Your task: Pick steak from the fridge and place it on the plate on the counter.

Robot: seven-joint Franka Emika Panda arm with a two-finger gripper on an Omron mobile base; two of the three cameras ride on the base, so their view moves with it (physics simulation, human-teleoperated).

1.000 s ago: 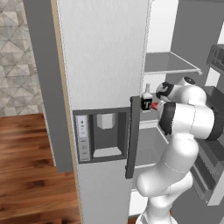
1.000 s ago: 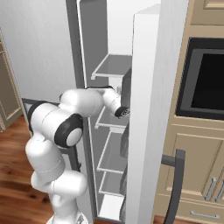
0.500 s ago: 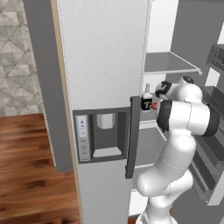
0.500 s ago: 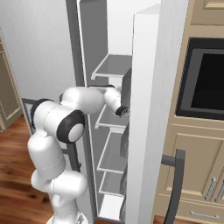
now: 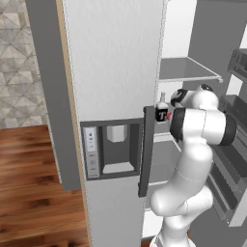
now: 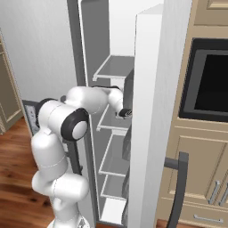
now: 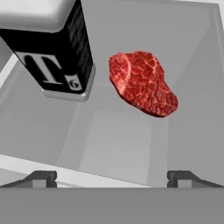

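Inside, steak (image 7: 143,83) lies on a seemingly grey fridge shelf (image 7: 113,131).

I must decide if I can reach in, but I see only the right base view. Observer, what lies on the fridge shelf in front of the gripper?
Observer: In the hand view, the steak lies on the grey shelf, ahead of the gripper.
Operator: Is anything standing near it?
Observer: Yes. A dark bottle marked "T" stands beside the steak, with a gap between them.
Operator: Is the gripper open?
Observer: Its two fingertips sit wide apart and hold nothing.
Operator: Does the left side show the bottle too?
Observer: Yes, in the left base view the bottle shows past the fridge door's edge, by the arm.
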